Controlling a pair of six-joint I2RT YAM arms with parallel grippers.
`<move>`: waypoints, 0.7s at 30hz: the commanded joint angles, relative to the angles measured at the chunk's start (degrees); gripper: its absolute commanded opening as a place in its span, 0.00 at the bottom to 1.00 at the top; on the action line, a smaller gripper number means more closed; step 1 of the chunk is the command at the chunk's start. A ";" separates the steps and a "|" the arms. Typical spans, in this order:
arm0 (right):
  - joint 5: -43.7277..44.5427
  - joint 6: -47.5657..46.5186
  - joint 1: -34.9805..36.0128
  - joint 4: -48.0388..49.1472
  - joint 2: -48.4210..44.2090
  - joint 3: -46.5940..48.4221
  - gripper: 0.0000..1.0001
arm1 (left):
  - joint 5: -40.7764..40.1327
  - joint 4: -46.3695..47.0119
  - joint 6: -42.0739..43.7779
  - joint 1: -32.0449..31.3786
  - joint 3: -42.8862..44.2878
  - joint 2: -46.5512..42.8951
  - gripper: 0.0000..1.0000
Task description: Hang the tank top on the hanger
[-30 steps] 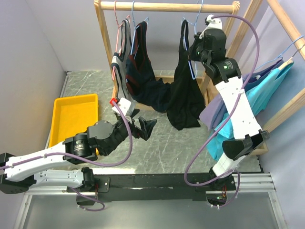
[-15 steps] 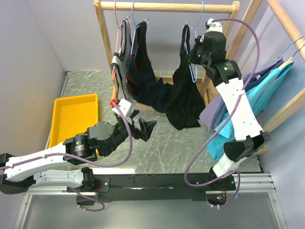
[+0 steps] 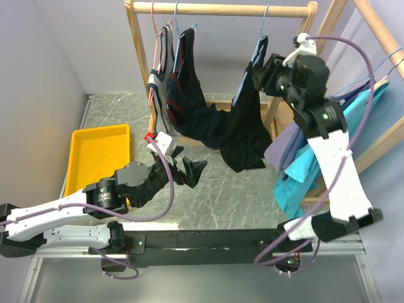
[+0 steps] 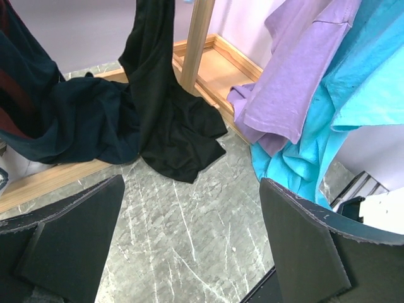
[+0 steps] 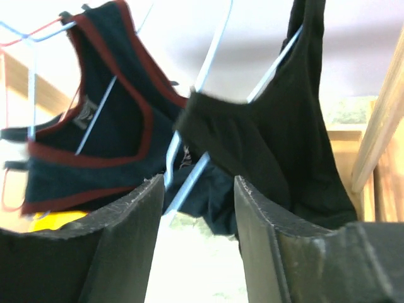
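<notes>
Both stand spread, pinching nothing: left gripper [image 4: 190, 183], and right gripper [image 5: 199, 180], the latter seen from above at one o'clock of the tank top [image 3: 246, 126] hanging on the hanger [image 5: 212, 48]. Only the right wrist view shows an unreadable label [image 5: 85, 113] on the red-trimmed top [image 5: 107, 136].

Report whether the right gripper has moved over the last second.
Yes. The right gripper has shifted a little, still beside the light-blue hanger.
</notes>
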 commanded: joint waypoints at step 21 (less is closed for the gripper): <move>30.80 11.38 24.04 18.32 -9.21 -56.52 0.97 | -1.34 0.57 -5.83 1.10 -3.73 -4.35 0.97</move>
